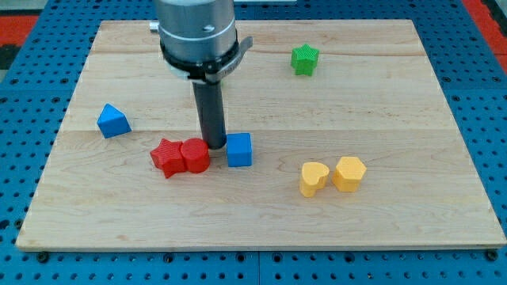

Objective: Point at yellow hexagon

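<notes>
My tip (pixel 215 146) sits on the wooden board (pixel 396 229), wedged in the small gap between the red cylinder (pixel 195 155) and the blue cube (pixel 239 150). Looks like it's just beside both; can't tell if it actually touches either. Nothing held, it's a bare rod (pixel 210 115) coming straight down from the grey arm housing (pixel 196 36) at the view's top.

Yellow hexagon (pixel 349 172) is well apart from my tip, off toward the view's right and a bit lower. It's touching or nearly touching the yellow heart (pixel 314 178) on its left side. Both lie flat on the board.

Red star (pixel 167 157) is pressed up against the left of the red cylinder, the two forming a pair. Red pair, tip and blue cube make a rough row across the board's middle.

Blue triangle (pixel 112 120) is alone near the view's left edge of the board, well apart from the red star. Green star (pixel 304 59) is alone near the view's top, right of the arm housing, well apart from everything else.

Board rests on a blue perforated surface (pixel 24 119).
</notes>
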Available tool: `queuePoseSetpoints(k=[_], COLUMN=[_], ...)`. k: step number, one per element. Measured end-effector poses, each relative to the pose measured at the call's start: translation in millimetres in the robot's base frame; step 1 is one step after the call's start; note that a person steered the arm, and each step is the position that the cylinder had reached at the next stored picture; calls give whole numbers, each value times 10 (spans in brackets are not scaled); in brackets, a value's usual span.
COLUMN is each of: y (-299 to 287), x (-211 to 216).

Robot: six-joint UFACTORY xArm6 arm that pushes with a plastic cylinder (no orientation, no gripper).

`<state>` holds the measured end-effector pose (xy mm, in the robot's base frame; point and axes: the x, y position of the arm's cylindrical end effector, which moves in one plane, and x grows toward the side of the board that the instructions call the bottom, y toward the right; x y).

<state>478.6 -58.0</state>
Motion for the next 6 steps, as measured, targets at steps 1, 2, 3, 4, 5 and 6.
queuePoseSetpoints(k=[1, 2, 3, 4, 5, 6], y=[30, 68, 104, 477, 956, 1549], x=[220, 392, 458, 834, 974, 874])
